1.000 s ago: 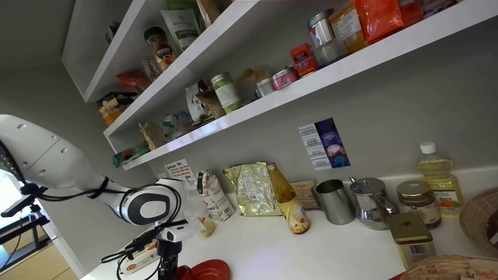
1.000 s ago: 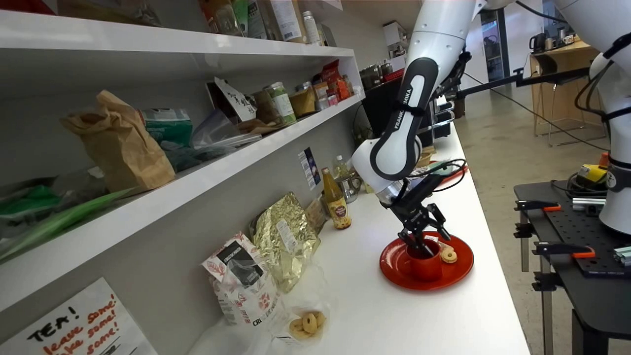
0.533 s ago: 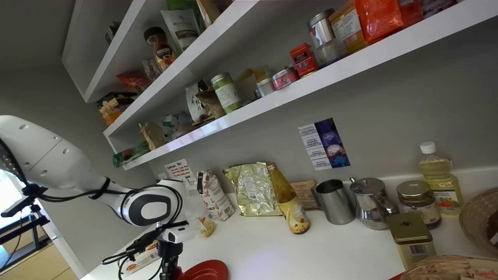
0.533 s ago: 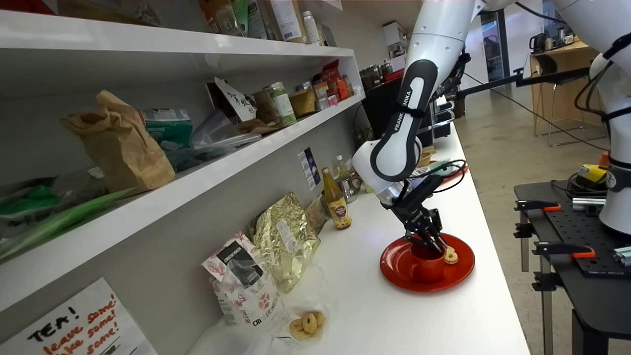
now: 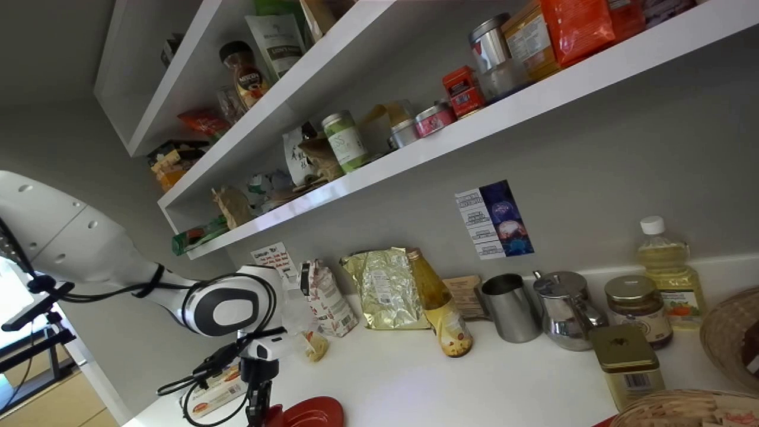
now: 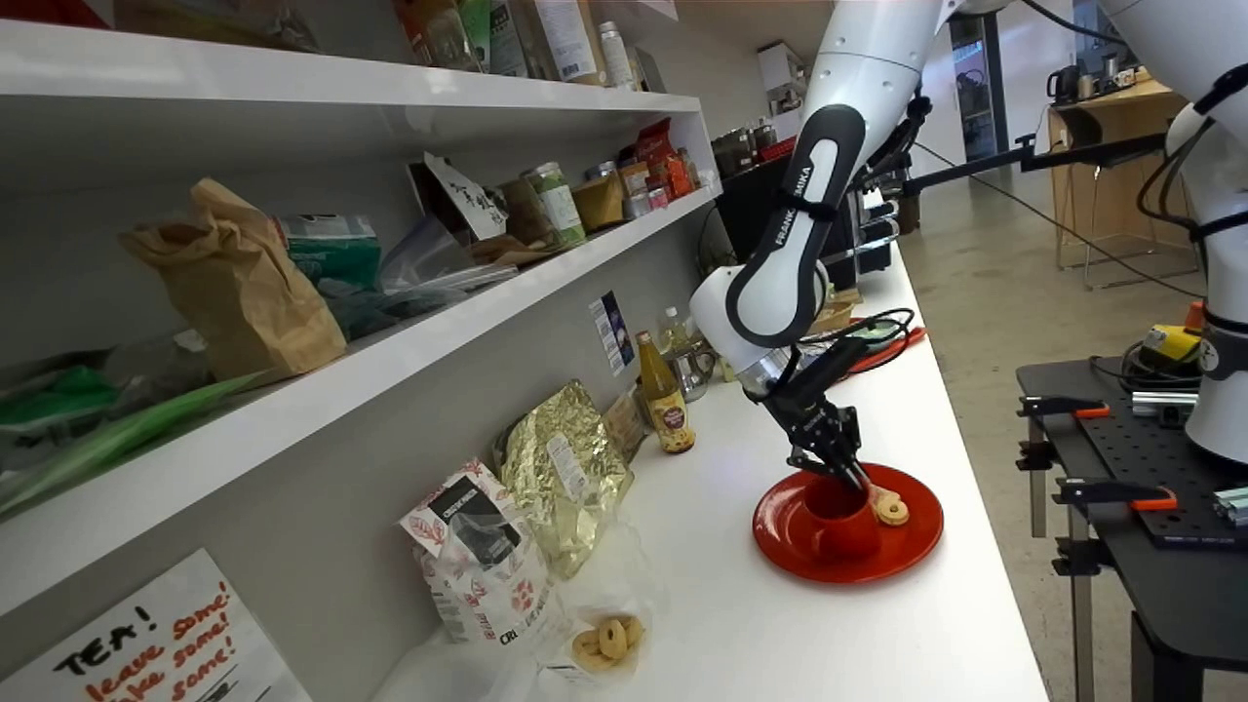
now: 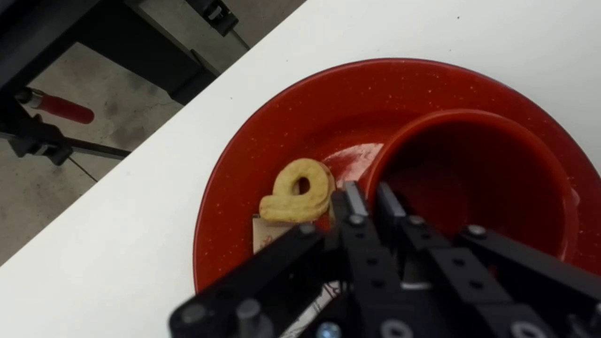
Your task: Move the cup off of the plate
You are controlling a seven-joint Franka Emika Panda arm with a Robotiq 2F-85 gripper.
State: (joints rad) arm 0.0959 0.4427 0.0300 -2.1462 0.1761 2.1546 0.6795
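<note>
The red cup (image 7: 469, 192) sits on the red plate (image 7: 263, 136), its mouth upward; whether its base still touches the plate I cannot tell. In the wrist view my gripper (image 7: 368, 192) is shut on the cup's wall, one finger inside the mouth and one outside, next to the ring biscuits. An exterior view shows the gripper (image 6: 858, 478) reaching down at a slant onto the cup (image 6: 846, 531), over the plate (image 6: 780, 546). Elsewhere, the frame's bottom edge cuts off the plate (image 5: 314, 410) and cup (image 5: 274, 416).
Ring biscuits (image 7: 300, 192) and a small paper packet (image 7: 267, 232) share the plate. Along the wall stand a yellow bottle (image 6: 665, 395), a gold foil bag (image 6: 561, 478) and a metal pitcher (image 5: 511, 308). A shelf (image 5: 356, 184) overhangs the counter. Bagged biscuits (image 6: 606, 643) lie nearer the camera.
The jaws have come together from wide apart onto the cup's wall. My arm has shifted slightly, and the plate has moved a little toward the camera in an exterior view.
</note>
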